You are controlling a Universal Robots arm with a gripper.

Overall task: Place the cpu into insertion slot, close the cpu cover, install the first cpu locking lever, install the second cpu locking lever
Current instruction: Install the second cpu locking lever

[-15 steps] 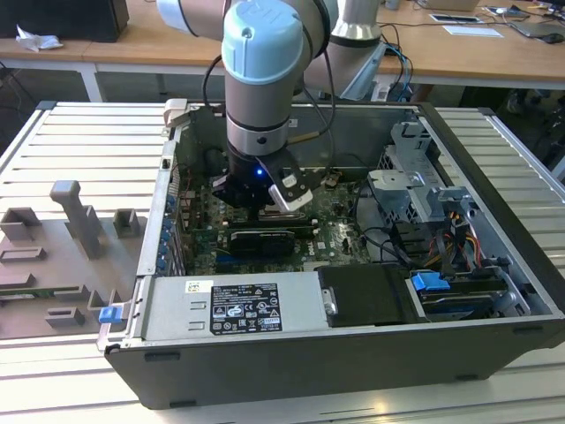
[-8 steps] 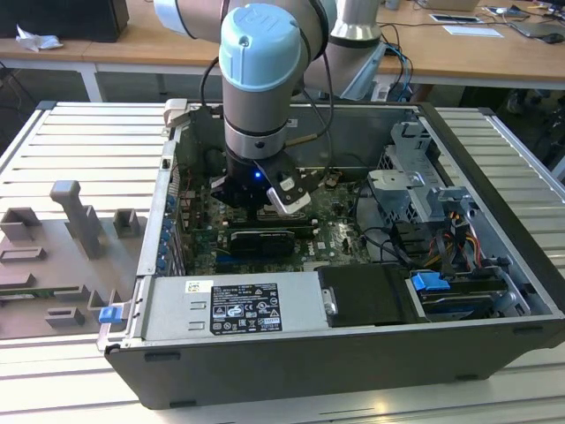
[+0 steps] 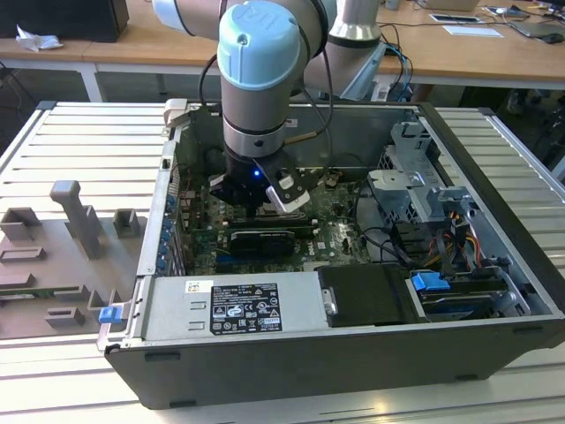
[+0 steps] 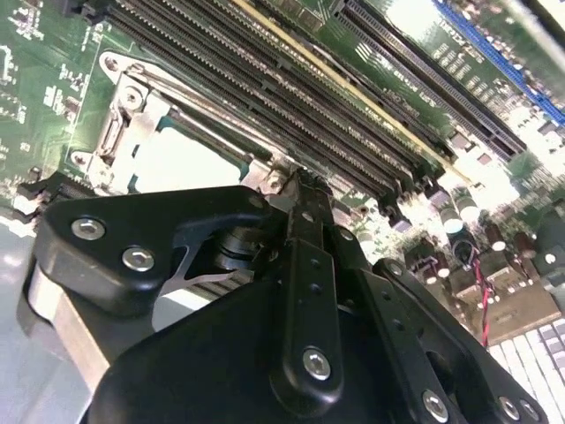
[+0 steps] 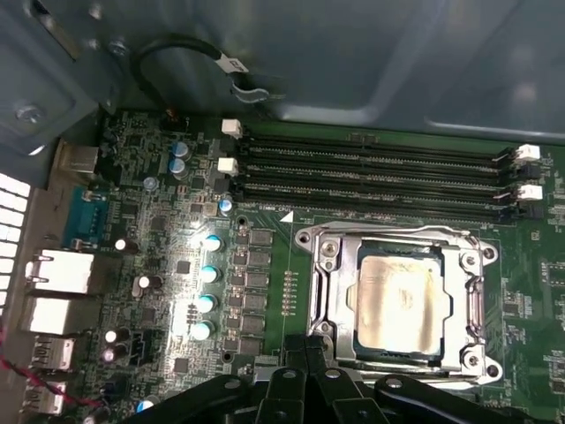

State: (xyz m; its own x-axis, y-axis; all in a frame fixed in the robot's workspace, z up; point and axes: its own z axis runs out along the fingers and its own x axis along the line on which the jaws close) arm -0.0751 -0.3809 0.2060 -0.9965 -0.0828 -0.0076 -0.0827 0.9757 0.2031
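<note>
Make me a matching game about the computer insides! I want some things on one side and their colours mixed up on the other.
Things:
1. small flat square cpu chip
2. thin square metal cpu cover frame
3. long memory slots
4. flat circuit board

Colours:
A. green
B. black
C. pale silvery-beige
D. shiny silver

Pairs: 1-C, 2-D, 3-B, 4-A

The chip (image 5: 396,303) lies in its socket (image 5: 328,291) on the motherboard (image 5: 265,291), under the closed metal frame (image 5: 466,296). Memory slots (image 5: 371,177) run alongside the socket. The gripper (image 5: 305,349) hangs at the socket's edge.
</note>
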